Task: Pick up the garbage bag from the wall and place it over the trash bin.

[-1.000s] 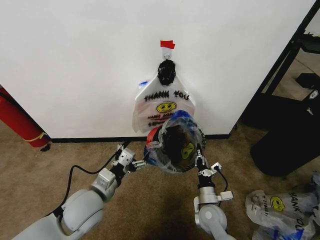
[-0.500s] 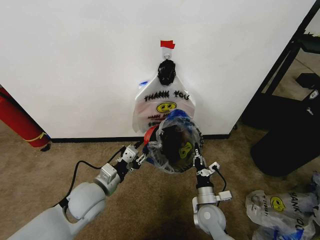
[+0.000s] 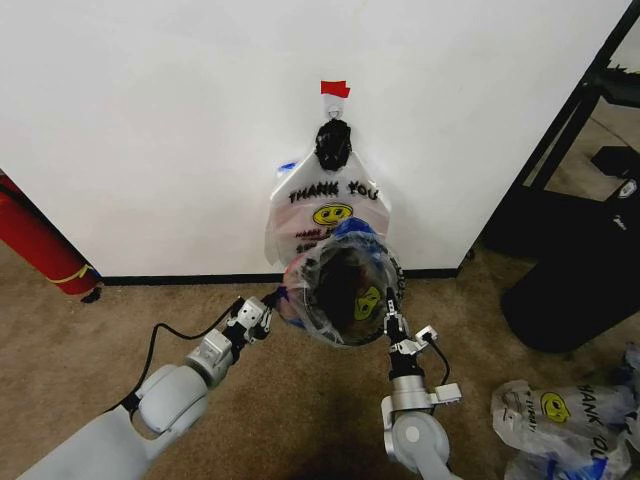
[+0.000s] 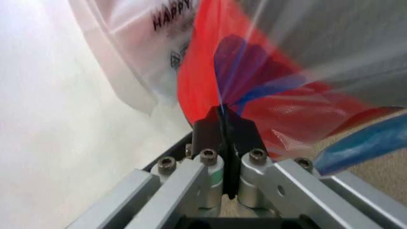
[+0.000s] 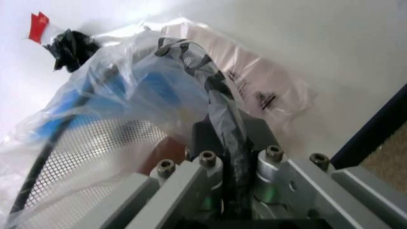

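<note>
Both jaws are pressed together on plastic. At lower centre of the head view, my left gripper (image 3: 266, 305) pinches the left side of the thin translucent white garbage bag (image 3: 335, 290), and my right gripper (image 3: 390, 309) pinches its right side. In the left wrist view the two black fingers (image 4: 210, 136) of my left gripper (image 4: 222, 116) meet with only a sliver of film between them. In the right wrist view a twisted rope of the bag (image 5: 219, 109) runs down between the fingers of my right gripper (image 5: 226, 133), which are closed on it.

That bag is stretched open over the small round black wire-mesh trash bin (image 3: 345, 285), its yellow smiley face low on the right side and a blue-tinted handle at the top rim. Through the film in the right wrist view I see the bin's mesh (image 5: 95, 152).

Just behind the bin, a second identical bag (image 3: 325, 205) with black "THANK YOU" print hangs on the plain white wall (image 3: 160, 130), under a small red tape strip (image 3: 335, 89). A black baseboard (image 3: 180, 279) runs along the wall's foot above the brown carpet (image 3: 100, 330).

At the left edge leans a red cylinder (image 3: 35, 245). At lower right lie more printed bags (image 3: 560, 415).
</note>
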Robot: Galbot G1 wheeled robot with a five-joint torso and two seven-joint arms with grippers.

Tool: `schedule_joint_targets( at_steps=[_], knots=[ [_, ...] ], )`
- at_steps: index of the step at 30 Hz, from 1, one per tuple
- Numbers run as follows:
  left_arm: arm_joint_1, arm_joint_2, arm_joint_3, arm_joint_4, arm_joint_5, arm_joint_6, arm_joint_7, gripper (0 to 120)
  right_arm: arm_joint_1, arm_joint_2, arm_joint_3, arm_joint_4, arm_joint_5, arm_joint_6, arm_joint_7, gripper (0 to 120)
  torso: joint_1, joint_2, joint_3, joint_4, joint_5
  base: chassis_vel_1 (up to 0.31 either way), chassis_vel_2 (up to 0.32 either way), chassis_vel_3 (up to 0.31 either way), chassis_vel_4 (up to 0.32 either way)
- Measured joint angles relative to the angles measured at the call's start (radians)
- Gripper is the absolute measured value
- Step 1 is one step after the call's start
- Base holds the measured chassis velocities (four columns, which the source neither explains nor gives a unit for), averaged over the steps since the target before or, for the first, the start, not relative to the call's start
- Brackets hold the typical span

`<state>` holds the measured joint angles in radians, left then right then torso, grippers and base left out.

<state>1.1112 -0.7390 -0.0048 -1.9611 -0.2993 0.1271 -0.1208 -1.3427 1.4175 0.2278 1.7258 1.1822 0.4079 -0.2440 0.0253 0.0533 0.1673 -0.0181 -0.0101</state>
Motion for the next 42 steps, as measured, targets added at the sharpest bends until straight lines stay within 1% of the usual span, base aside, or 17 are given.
schedule_joint_targets(
  at_steps=[10, 15, 18, 20, 22, 24, 25, 26, 28, 30, 31, 32, 33, 36, 38, 41, 42],
  knots=[
    [0.047, 0.002, 0.001, -0.038, 0.044, -0.027, 0.046, 0, -0.008, 0.004, -0.005, 0.019, 0.001, -0.010, 0.003, 1, 0.000, 0.000, 0.000, -0.0001, 0.0000, 0.000, 0.000, 0.000, 0.000],
    [0.093, 0.007, -0.019, -0.037, 0.132, -0.072, -0.029, 1, 0.004, 0.007, 0.004, 0.005, 0.004, -0.009, 0.020, 1, 0.000, 0.000, 0.000, 0.0000, 0.0001, 0.000, 0.000, 0.000, 0.000],
    [0.115, 0.012, -0.027, -0.017, 0.188, -0.111, -0.071, 11, 0.012, 0.009, 0.009, -0.001, 0.010, -0.009, 0.036, 1, 0.000, 0.000, 0.000, 0.0000, 0.0000, 0.000, 0.000, 0.000, 0.000],
    [0.140, 0.012, -0.054, 0.010, 0.241, -0.202, -0.035, 24, 0.024, 0.014, 0.012, -0.010, 0.014, -0.010, 0.063, 1, 0.000, 0.000, 0.000, 0.0000, 0.0000, 0.000, 0.000, 0.000, 0.000],
    [0.143, 0.012, -0.060, 0.013, 0.244, -0.218, -0.019, 26, 0.026, 0.016, 0.012, -0.012, 0.014, -0.010, 0.068, 1, 0.000, 0.000, 0.000, 0.0001, 0.0000, 0.000, 0.000, 0.000, 0.000],
    [0.154, 0.010, -0.079, 0.023, 0.252, -0.282, 0.047, 32, 0.033, 0.020, 0.014, -0.020, 0.015, -0.010, 0.084, 1, 0.000, 0.000, 0.000, 0.0000, 0.0000, 0.000, 0.000, 0.000, 0.000],
    [0.160, 0.006, -0.095, 0.030, 0.253, -0.344, 0.105, 41, 0.037, 0.024, 0.015, -0.026, 0.014, -0.009, 0.094, 1, 0.000, 0.000, 0.000, 0.0000, 0.0000, 0.000, 0.000, 0.000, 0.000],
    [0.162, 0.000, -0.113, 0.035, 0.253, -0.390, 0.147, 44, 0.039, 0.026, 0.015, -0.029, 0.011, -0.009, 0.098, 1, 0.000, 0.000, 0.000, 0.0000, -0.0001, 0.000, 0.000, 0.000, 0.000],
    [0.164, -0.011, -0.162, 0.035, 0.252, -0.443, 0.189, 52, 0.039, 0.026, 0.015, -0.037, -0.013, -0.005, 0.096, 1, 0.000, 0.000, 0.000, 0.0000, 0.0000, 0.000, 0.000, 0.000, 0.000],
    [0.164, -0.016, -0.180, 0.032, 0.248, -0.451, 0.193, 54, 0.037, 0.025, 0.015, -0.039, -0.024, -0.003, 0.091, 1, 0.000, 0.000, 0.000, 0.0000, 0.0000, 0.000, 0.000, 0.000, 0.000],
    [0.163, -0.025, -0.220, 0.017, 0.228, -0.457, 0.195, 61, 0.033, 0.019, 0.015, -0.047, -0.054, 0.005, 0.074, 1, 0.000, 0.000, 0.000, 0.0001, -0.0002, 0.000, 0.000, 0.000, 0.000],
    [0.162, -0.027, -0.234, 0.010, 0.217, -0.456, 0.195, 63, 0.032, 0.017, 0.015, -0.050, -0.066, 0.008, 0.067, 1, 0.000, 0.000, 0.000, 0.0001, -0.0002, 0.000, 0.000, 0.000, 0.000],
    [0.155, -0.029, -0.282, -0.027, 0.166, -0.441, 0.195, 69, 0.025, 0.005, 0.017, -0.061, -0.112, 0.023, 0.030, 1, 0.000, 0.000, 0.000, 0.0000, 0.0002, 0.000, 0.000, 0.000, 0.000],
    [0.122, -0.008, -0.325, -0.100, 0.049, -0.378, 0.211, 82, 0.015, -0.028, 0.028, -0.070, -0.183, 0.047, -0.031, 1, 0.000, 0.000, 0.000, 0.0000, 0.0000, 0.000, 0.000, 0.000, 0.000],
    [0.115, -0.005, -0.327, -0.108, 0.034, -0.370, 0.218, 84, 0.015, -0.033, 0.030, -0.071, -0.191, 0.050, -0.037, 1, 0.000, 0.000, 0.000, 0.0000, 0.0001, 0.000, 0.000, 0.000, 0.000],
    [0.033, 0.034, -0.296, -0.149, -0.092, -0.291, 0.285, 98, 0.023, -0.063, 0.044, -0.092, -0.245, 0.075, -0.073, 1, 0.000, 0.000, 0.000, 0.0000, 0.0002, 0.000, 0.000, 0.000, 0.000],
    [0.010, 0.043, -0.282, -0.151, -0.115, -0.273, 0.299, 98, 0.026, -0.069, 0.048, -0.098, -0.264, 0.083, -0.085, 1, 0.000, 0.000, 0.000, -0.0002, 0.0000, 0.000, 0.000, 0.000, 0.000]
  ],
)
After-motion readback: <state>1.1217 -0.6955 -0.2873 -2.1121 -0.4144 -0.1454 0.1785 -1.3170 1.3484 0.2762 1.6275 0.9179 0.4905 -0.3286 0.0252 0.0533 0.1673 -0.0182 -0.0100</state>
